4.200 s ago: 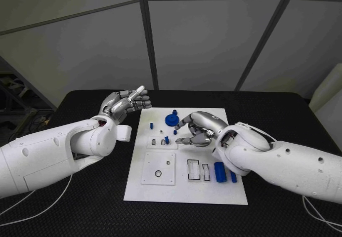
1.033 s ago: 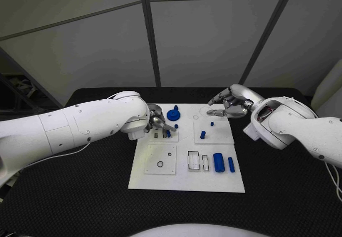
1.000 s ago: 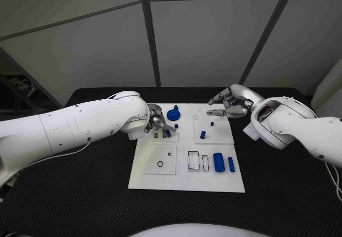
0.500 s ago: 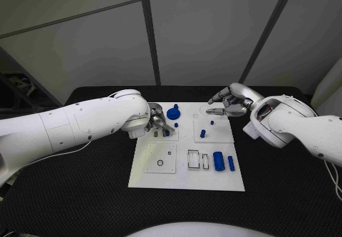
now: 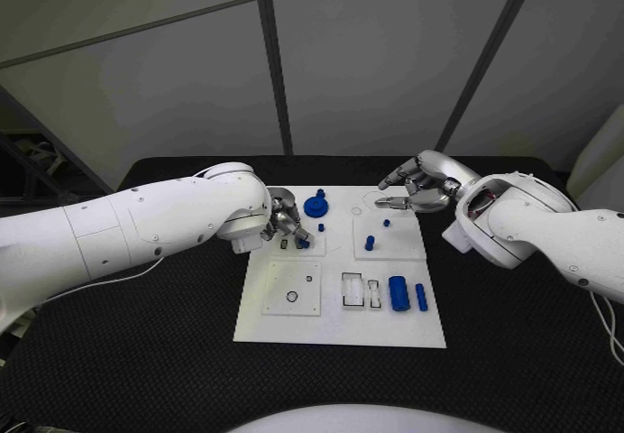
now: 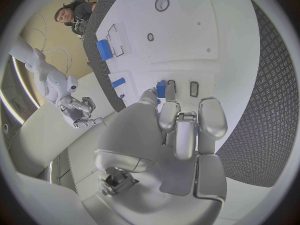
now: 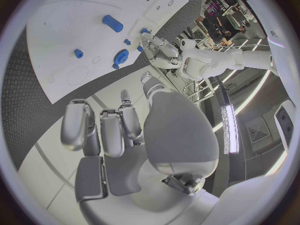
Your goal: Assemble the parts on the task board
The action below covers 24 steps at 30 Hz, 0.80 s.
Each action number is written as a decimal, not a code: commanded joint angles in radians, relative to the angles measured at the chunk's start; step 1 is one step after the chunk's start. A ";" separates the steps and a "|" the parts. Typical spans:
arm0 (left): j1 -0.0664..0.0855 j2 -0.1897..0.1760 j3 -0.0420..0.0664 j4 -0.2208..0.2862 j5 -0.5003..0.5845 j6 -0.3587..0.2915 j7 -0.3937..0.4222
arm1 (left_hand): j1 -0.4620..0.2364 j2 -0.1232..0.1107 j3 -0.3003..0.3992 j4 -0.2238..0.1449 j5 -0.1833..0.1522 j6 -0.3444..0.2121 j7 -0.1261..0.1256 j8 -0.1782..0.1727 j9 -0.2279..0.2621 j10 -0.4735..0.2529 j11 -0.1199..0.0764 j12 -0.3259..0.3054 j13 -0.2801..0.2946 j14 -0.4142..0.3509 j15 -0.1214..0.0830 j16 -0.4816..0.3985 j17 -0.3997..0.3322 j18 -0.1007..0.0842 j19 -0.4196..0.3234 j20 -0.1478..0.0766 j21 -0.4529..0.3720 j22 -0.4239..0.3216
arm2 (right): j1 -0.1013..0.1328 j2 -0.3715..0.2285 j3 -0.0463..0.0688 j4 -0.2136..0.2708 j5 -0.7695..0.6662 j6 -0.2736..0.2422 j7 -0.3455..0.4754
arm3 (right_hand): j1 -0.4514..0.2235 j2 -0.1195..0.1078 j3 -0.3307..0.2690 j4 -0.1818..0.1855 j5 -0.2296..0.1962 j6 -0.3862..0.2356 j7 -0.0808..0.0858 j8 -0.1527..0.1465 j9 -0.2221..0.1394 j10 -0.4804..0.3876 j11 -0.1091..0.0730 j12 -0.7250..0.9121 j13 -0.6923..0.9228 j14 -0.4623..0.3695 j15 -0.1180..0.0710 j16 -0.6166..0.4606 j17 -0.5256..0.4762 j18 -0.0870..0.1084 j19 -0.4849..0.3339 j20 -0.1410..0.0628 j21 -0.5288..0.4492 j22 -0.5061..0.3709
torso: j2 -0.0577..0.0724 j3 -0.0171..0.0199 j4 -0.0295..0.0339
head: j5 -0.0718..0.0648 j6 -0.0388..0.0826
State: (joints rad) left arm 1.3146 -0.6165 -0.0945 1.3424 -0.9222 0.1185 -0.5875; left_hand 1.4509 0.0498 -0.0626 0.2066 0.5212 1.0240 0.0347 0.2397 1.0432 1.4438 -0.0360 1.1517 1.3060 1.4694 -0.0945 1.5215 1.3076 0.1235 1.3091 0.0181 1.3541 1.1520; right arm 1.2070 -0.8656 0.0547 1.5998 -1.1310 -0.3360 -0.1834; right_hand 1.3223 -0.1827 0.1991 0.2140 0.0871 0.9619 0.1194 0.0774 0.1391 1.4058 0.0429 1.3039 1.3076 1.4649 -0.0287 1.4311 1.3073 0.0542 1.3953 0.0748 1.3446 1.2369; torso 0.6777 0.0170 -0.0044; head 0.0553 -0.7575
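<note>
Task board (image 5: 341,329) lies at counter centre. Left hand (image 5: 288,225) pinches a small blue part (image 6: 161,89) at the board's 10 o'clock; right hand (image 5: 414,193), fingers curled in and empty, hovers at 1 o'clock.

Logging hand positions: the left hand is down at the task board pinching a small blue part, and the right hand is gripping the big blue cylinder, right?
Not quite. The head view shows the right hand raised by the task board's far edge; the big blue cylinder lies untouched near you.

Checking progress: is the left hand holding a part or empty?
Holding: the left hand pinches a blue part at a slot on the board.
</note>
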 commanded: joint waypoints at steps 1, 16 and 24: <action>-0.001 -0.011 0.000 0.016 0.017 -0.016 0.021 | 0.002 -0.012 0.199 -0.088 -0.004 0.010 0.006 -0.012 0.022 0.011 -0.001 -0.009 0.069 0.083 0.006 0.001 0.196 -0.033 -0.003 0.004 -0.006 0.004 | 0.002 0.001 0.001 0.000 -0.003 0.005 0.004 | 0.003 -0.004 0.002 0.003 0.005 0.005 -0.001 -0.007 0.001 0.001 -0.007 -0.003 0.036 0.047 -0.009 -0.005 0.028 0.018 -0.003 0.000 -0.006 -0.001 | 0.001 -0.0002 0.0017 | 0.000 -0.001; -0.002 -0.067 0.013 0.085 -0.023 -0.099 0.046 | -0.116 -0.107 0.449 -0.148 -0.004 0.034 0.002 -0.031 0.088 0.026 0.001 -0.013 0.089 0.085 0.003 0.005 0.202 -0.033 0.003 0.003 -0.004 0.019 | 0.002 0.000 0.001 -0.002 -0.003 0.005 0.007 | 0.004 -0.003 0.003 0.003 0.008 0.006 -0.001 -0.007 0.002 0.002 -0.007 -0.002 0.036 0.047 -0.009 -0.006 0.027 0.018 -0.003 0.000 -0.007 -0.002 | 0.000 0.0002 0.0016 | 0.006 0.000; -0.005 -0.077 0.013 0.104 -0.076 -0.100 0.040 | -0.145 -0.117 0.491 -0.170 -0.006 0.041 0.001 -0.035 0.104 0.031 0.000 -0.011 0.095 0.086 0.002 0.007 0.206 -0.035 0.006 0.003 -0.002 0.025 | 0.002 0.000 0.001 -0.003 -0.003 0.007 0.007 | 0.004 -0.003 0.003 0.004 0.008 0.006 -0.001 -0.007 0.002 0.003 -0.007 -0.001 0.036 0.047 -0.009 -0.006 0.028 0.018 -0.002 0.000 -0.007 -0.001 | 0.002 -0.0008 -0.0002 | 0.009 -0.001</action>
State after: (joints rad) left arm 1.3090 -0.6921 -0.0823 1.4436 -0.9527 0.0358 -0.5568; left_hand 1.3113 -0.0671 0.2366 0.2241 0.5205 1.0562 0.0373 0.2068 1.1458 1.4625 -0.0355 1.1368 1.3149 1.4715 -0.0925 1.5219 1.3075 0.1235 1.3091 0.0181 1.3541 1.1758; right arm 1.2069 -0.8660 0.0546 1.5961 -1.1312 -0.3344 -0.1829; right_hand 1.3223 -0.1827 0.1991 0.2139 0.0906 0.9619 0.1194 0.0736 0.1397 1.4058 0.0429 1.3039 1.3075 1.4649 -0.0286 1.4311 1.3073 0.0542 1.3953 0.0748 1.3396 1.2355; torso 0.6787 0.0167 -0.0029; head 0.0631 -0.7584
